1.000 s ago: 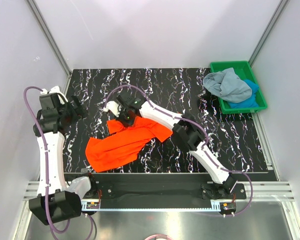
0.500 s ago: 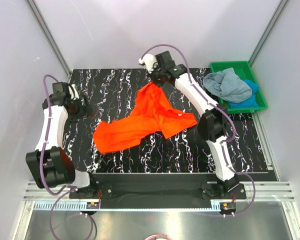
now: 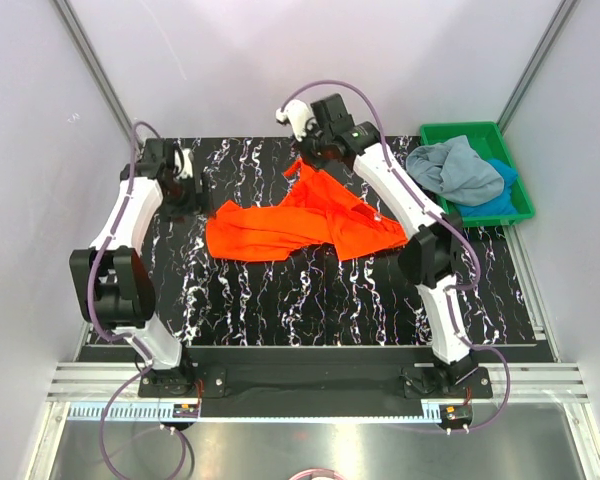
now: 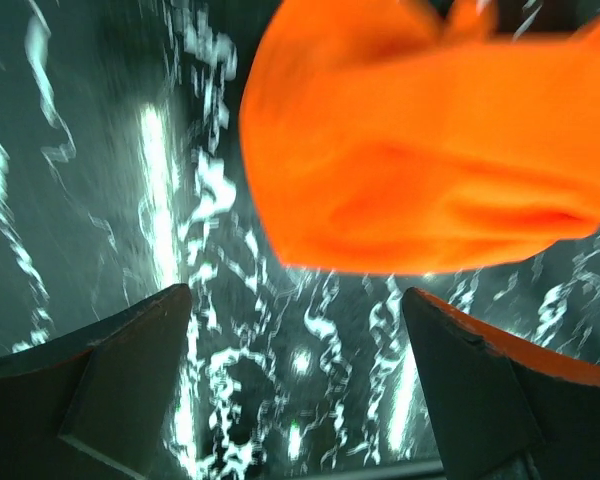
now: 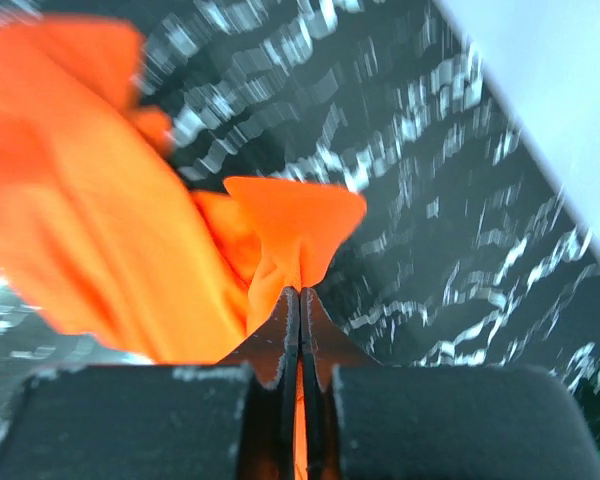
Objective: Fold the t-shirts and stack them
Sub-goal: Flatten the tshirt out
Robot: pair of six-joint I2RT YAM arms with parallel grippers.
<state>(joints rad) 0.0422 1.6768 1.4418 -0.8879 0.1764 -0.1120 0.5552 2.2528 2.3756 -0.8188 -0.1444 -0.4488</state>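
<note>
The bright orange t-shirt lies crumpled across the far middle of the black marbled table. My right gripper is shut on one edge of it at the far side and holds that edge up; the pinched cloth shows between the closed fingers. My left gripper is open and empty just left of the shirt's left end, which fills the top of the left wrist view. The grey-blue t-shirt and the bright blue t-shirt lie bunched in the green tray.
The green tray stands at the table's far right corner. White walls with metal posts close in the left, back and right sides. The arm bases sit on the rail at the near edge.
My right gripper has dragged the orange shirt from the near left to the far middle. My left arm has swung inward and down, reaching the shirt's left end.
</note>
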